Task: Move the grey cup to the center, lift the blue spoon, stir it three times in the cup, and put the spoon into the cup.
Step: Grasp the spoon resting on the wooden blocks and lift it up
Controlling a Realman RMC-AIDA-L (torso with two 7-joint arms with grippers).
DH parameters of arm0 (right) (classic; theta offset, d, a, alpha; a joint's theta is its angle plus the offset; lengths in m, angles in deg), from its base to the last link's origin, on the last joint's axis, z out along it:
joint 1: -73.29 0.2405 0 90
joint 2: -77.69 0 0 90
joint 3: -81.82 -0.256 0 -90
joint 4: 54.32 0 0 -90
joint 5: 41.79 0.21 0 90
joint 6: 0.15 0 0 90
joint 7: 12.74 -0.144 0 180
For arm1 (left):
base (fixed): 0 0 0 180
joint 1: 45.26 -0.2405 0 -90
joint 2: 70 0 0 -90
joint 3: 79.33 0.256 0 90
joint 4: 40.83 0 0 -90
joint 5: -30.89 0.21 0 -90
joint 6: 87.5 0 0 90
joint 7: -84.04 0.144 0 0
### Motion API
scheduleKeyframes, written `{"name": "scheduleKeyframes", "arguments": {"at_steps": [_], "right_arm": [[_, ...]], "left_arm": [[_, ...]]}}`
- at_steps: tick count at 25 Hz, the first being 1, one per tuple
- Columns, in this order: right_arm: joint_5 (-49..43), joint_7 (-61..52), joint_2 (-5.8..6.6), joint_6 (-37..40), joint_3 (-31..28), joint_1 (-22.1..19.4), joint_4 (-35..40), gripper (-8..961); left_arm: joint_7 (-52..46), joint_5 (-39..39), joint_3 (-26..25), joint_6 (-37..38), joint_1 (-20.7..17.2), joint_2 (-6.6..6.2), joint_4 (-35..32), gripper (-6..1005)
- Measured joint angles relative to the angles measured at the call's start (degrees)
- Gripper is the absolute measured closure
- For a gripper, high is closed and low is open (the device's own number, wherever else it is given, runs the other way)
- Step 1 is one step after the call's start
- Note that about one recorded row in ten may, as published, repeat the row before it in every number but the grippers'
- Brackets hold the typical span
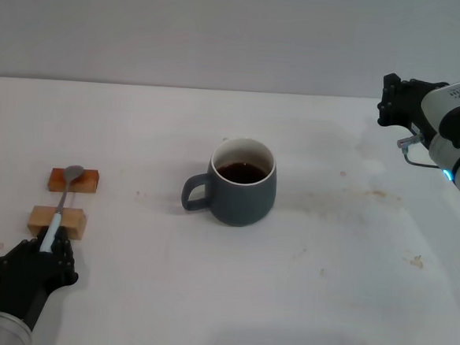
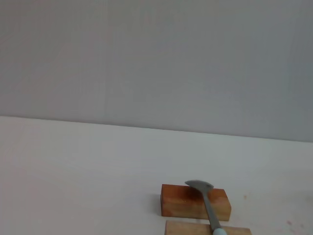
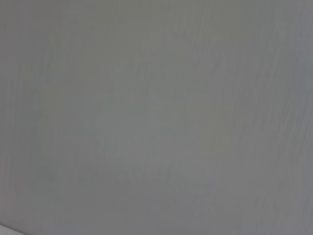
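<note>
At the far left of the table (image 1: pixel 323 305), the left gripper (image 1: pixel 47 246) sits low at the near end of the blue spoon (image 1: pixel 61 200), its dark fingers bunched around the pale handle tip; whether they are already pressed onto it or only closing in I cannot tell from the head view. The spoon lies bridged across two small wooden blocks, its handle on the paler near block (image 1: pixel 57 222) and its metal bowl resting on the redder far block (image 1: pixel 74 180), so the neck hangs free of the table between them. It looks light, stiff and thin, and the smooth handle could twist or slip in a loose pinch; the raised handle end, where the gripper already is, seems the sensible place to hold it, leaving the bowl free for stirring. Further right, well apart from the spoon and about mid-table, stands the grey cup (image 1: pixel 243 183), upright, its loop handle turned toward the spoon's side and dark liquid inside. It looks heavy and steady, yet it is ceramic and filled, so a knock from the spoon might chip it or splash. At the far right the right gripper (image 1: pixel 398 101) hangs raised above the table's back edge, away from everything; I cannot tell how its fingers are set.
</note>
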Motion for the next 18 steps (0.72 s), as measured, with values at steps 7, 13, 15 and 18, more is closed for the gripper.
{"name": "scheduleKeyframes", "arguments": {"at_steps": [7, 13, 15, 18], "right_arm": [[0.0, 0.0, -0.17, -0.12, 0.0, 0.0, 0.0, 953], [0.0, 0.0, -0.21, -0.12, 0.0, 0.0, -0.04, 953], [0.0, 0.0, -0.21, -0.22, 0.0, 0.01, -0.06, 953], [0.0, 0.0, -0.21, -0.56, 0.0, 0.21, -0.12, 953]], "left_arm": [[-0.16, 0.0, 0.0, 0.01, 0.22, -0.03, -0.29, 816], [-0.06, 0.0, 0.0, 0.03, 0.23, -0.13, -0.08, 816], [-0.07, 0.0, 0.0, 0.04, 0.23, -0.17, -0.07, 816], [-0.06, 0.0, 0.0, 0.12, 0.23, -0.2, 0.16, 816]]}}
